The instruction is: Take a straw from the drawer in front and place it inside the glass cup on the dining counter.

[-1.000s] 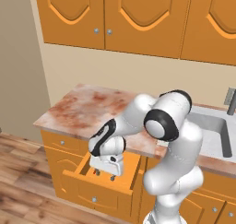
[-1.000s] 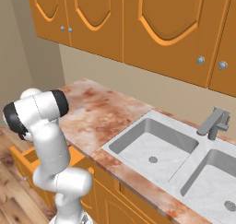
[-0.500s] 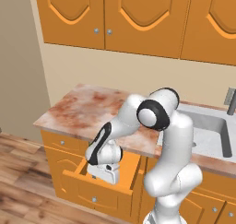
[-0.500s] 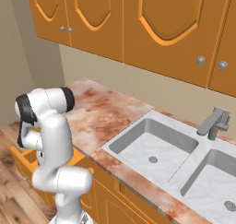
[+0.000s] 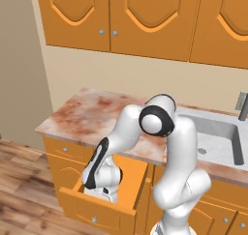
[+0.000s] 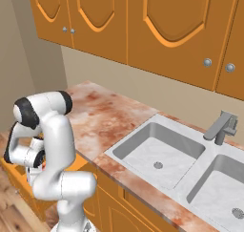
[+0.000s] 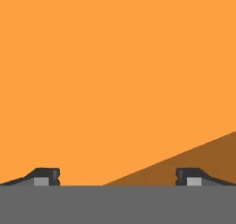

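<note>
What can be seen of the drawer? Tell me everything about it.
The drawer is a shallow orange wooden pull-out, standing open below the marble counter. Its flat front panel carries a small round silver knob, seen in the left base view. The arm's hand reaches down into it, and the open gripper faces a plain orange inner surface with a darker shaded wedge at one side. No contents can be made out; the hand hides much of the inside.

Domestic kitchen, rendered. Orange wall cabinets (image 5: 116, 16) with arched door panels and small round knobs run along the far wall. Below them sits a mottled reddish-brown marble counter (image 5: 92, 115) on orange base units. A double-bowl sink (image 6: 157, 152) with a grey faucet (image 6: 220, 127) is set into it at right. Wood plank floor (image 5: 24, 181) at near left.
</note>
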